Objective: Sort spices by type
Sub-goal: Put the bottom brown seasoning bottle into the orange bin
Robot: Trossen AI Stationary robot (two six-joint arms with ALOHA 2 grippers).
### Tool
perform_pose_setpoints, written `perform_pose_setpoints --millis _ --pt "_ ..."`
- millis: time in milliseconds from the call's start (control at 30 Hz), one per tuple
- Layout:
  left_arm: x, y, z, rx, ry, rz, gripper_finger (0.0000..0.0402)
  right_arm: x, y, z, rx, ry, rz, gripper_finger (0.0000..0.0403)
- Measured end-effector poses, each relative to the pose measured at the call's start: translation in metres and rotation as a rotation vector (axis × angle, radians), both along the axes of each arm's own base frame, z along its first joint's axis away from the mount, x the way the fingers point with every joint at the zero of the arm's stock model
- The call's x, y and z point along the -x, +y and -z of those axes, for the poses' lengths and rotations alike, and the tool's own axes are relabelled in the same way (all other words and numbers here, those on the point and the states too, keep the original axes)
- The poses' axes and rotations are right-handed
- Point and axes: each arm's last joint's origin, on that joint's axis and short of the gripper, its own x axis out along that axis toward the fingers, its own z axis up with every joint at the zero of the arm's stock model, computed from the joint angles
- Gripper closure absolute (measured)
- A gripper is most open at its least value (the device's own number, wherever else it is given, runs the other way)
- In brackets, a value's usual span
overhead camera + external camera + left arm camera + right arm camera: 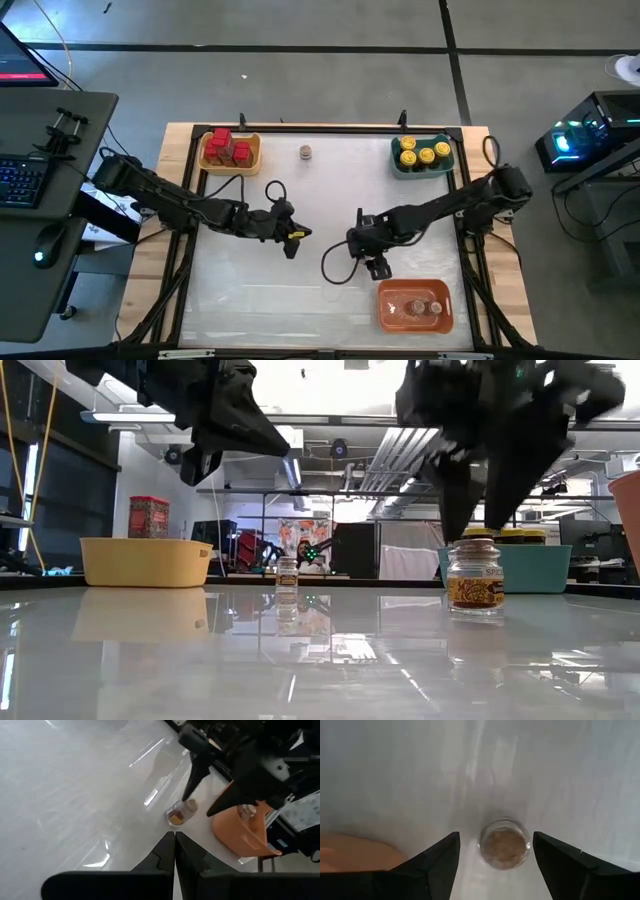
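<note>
Here, at the glossy white table [250,300]:
Right gripper [377,267]: near the table's middle, poised above a small round clear jar of grey-brown spice [504,844]; fingers [432,862] spread wide on either side of the jar, apart from it, gripping nothing.
That jar: upright on the table, just beside the orange plastic tray [448,316], on the tray's inner side.
Left gripper [293,238]: left of centre, raised off the table; fingers [187,860] pressed together, empty.
Orange tray: at the near right corner, with clear grey-brown jars [415,306] inside.
Yellow plastic tray [252,155]: far left corner, with red boxy containers [228,147].
Teal plastic tray [420,169]: far right corner, with round yellow-lidded jars [419,152].
Lone small grey-brown jar [305,152]: upright at the far edge, between the yellow and teal trays.
</note>
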Motion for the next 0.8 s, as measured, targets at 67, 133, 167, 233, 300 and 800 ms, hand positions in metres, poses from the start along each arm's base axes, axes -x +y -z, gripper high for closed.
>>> perform_pose_setpoints --millis 67,133,167,233,300,800 --pt "0.000 0.000 0.001 -0.001 0.003 0.000 0.0401 -0.003 -0.001 0.009 0.019 0.029 -0.012 0.0155" --pt "0.000 0.000 0.000 -0.001 -0.001 -0.001 0.0401 -0.005 -0.003 0.017 0.027 0.054 -0.004 0.0155" --pt "0.000 0.000 0.000 -0.001 0.000 -0.002 0.0401 -0.006 -0.004 0.020 0.029 0.065 0.000 0.0155" --pt "0.000 0.000 0.000 -0.002 0.001 -0.002 0.0401 -0.008 -0.005 0.028 0.036 0.089 0.003 0.0155" --pt "0.000 0.000 0.000 -0.003 0.001 -0.002 0.0402 -0.009 -0.004 0.034 0.045 0.111 -0.010 0.0155" --pt "0.001 0.000 0.001 -0.022 0.011 0.006 0.0401 -0.012 -0.003 0.039 0.034 0.110 0.002 0.0215"
